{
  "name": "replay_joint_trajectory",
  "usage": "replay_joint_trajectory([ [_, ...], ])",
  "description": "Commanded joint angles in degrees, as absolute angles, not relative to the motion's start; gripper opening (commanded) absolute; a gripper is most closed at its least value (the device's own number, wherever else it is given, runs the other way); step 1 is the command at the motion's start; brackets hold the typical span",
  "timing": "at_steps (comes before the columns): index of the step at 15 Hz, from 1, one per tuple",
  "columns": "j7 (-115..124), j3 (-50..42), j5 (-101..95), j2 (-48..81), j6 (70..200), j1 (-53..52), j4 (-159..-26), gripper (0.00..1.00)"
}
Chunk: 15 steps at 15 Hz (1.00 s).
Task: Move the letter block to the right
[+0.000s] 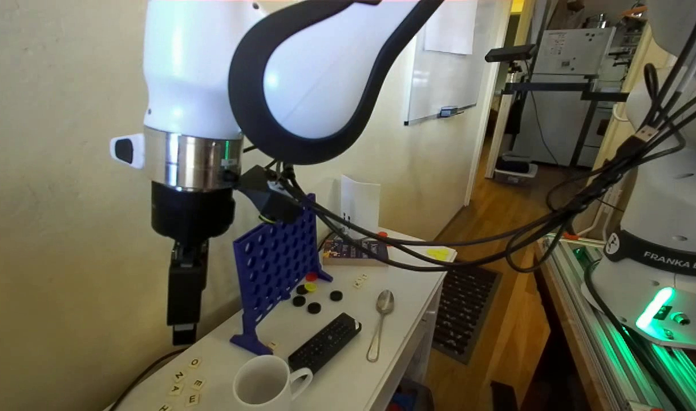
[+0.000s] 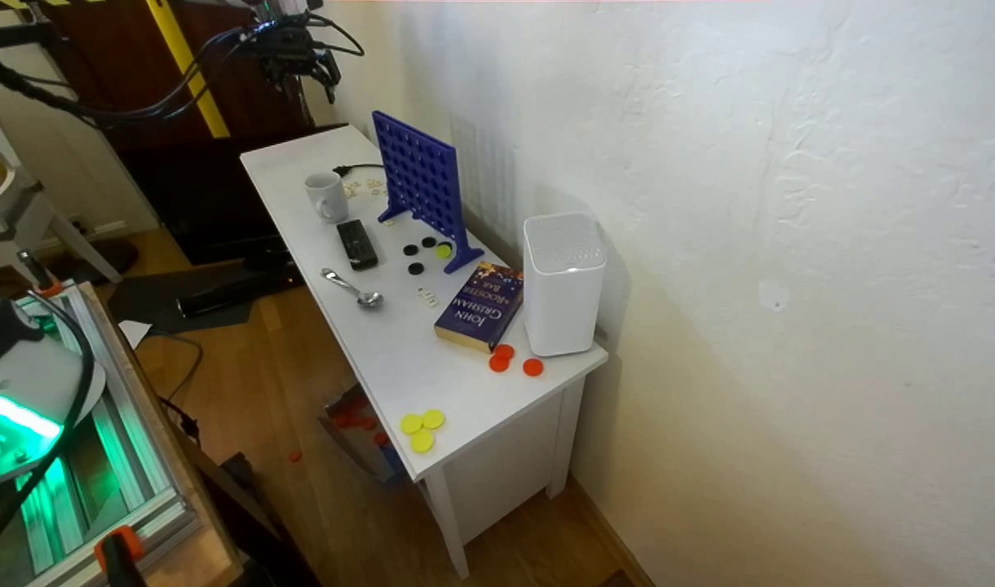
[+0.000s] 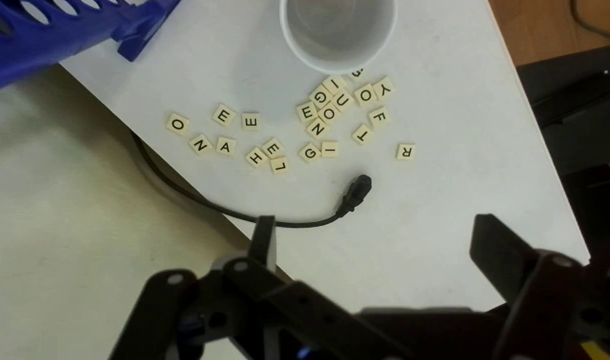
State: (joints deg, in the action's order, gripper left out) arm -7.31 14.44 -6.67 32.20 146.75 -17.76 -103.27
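Letter blocks (image 3: 317, 128) sit face up on the white table (image 3: 450, 200), near the white mug (image 2: 325, 196); can't tell which one is meant. Mug rim covers part of one block in the wrist view. Black plug (image 3: 356, 194) with its cord (image 3: 305, 224) lies near them, between the blocks and the gripper (image 3: 377, 232) in that view. Blue game grid (image 2: 418, 179) stands upright nearby. Past the mug: remote (image 2: 357, 244), black discs (image 2: 410, 249), spoon (image 1: 384, 303). Further on: a few more blocks (image 2: 426, 297), then paperback (image 2: 479, 306), tall white box (image 2: 564, 285), red discs (image 2: 499, 363), yellow discs (image 2: 422, 441).

Blocks: flat cream squares, one black letter each, turned all ways. E, G, I, U, O, N clump tight; R lies apart at the group's edge. Gripper hangs above the table pointing down, jaws wide apart.
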Motion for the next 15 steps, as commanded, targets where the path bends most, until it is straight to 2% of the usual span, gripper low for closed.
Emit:
replay_joint_trajectory([
  [1, -6.4, 11.73, -10.1, 38.02, 143.03, -21.05, -95.88, 1.0],
  [9, -1.03, 7.54, -12.65, 44.82, 138.66, -24.88, -89.08, 1.0],
  [10, -4.05, 8.56, -12.83, 42.7, 139.52, -23.45, -92.47, 1.0],
  [15, -3.76, 8.59, -12.77, 43.19, 139.53, -23.38, -92.15, 1.0],
])
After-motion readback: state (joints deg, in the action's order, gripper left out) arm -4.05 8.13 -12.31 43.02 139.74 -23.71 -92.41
